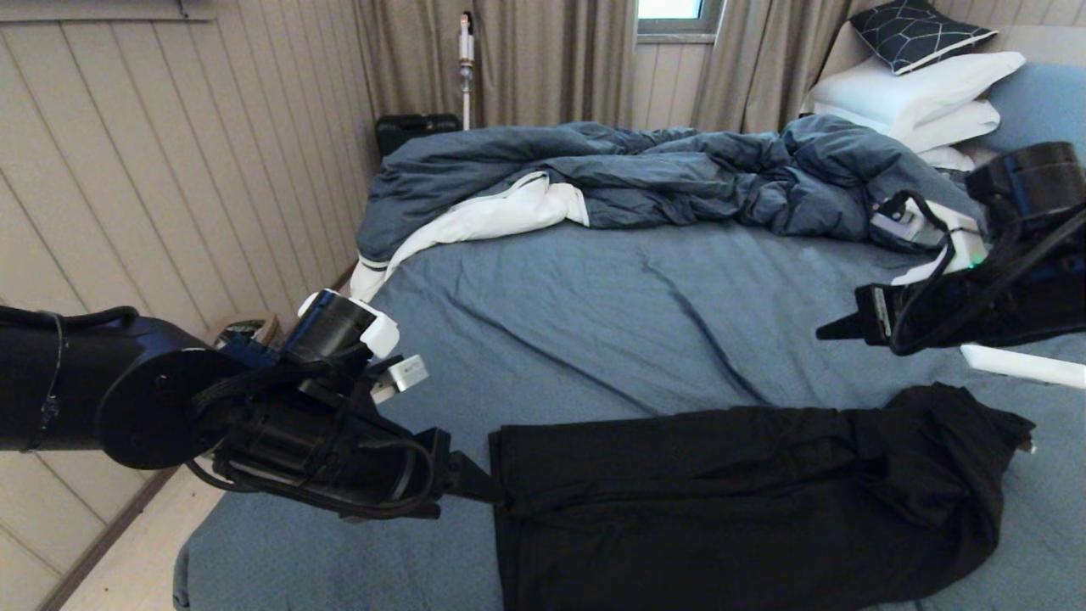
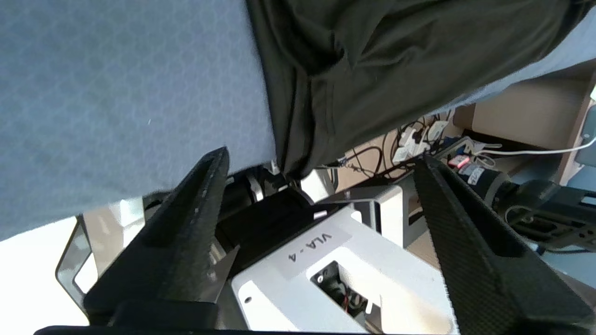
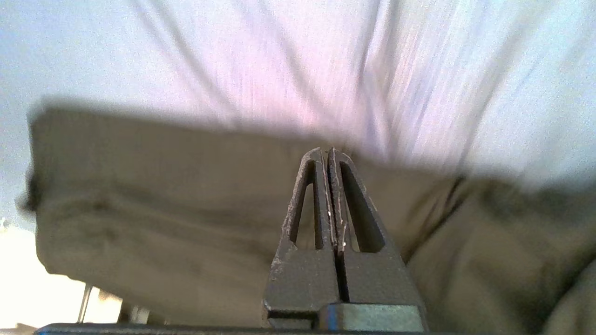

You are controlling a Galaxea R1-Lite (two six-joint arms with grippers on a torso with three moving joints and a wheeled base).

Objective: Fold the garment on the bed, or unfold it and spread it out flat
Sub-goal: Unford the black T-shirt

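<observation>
The large bed (image 1: pixel 645 314) with slate-blue sheet fills the frame, its rumpled dark blue duvet (image 1: pixel 645 174) bunched across the top. The black trousers lie folded into a long band at lower right. The left end effector (image 1: pixel 475 484), lower left, stands spread wide at their edge, gripping nothing. The right end effector (image 1: pixel 836 329), at right, hovers above with fingers pressed together, empty.

Pale panelled walls (image 1: pixel 170 153) are running along the left side of the room. Long beige curtains (image 1: pixel 526 59) are hanging at the far wall, and daylight is coming through a small window (image 1: pixel 679 10) between them. A white stick vacuum (image 1: pixel 466 68) is leaning against the curtains. A light floor (image 1: pixel 127 560) is showing at the lower left.
</observation>
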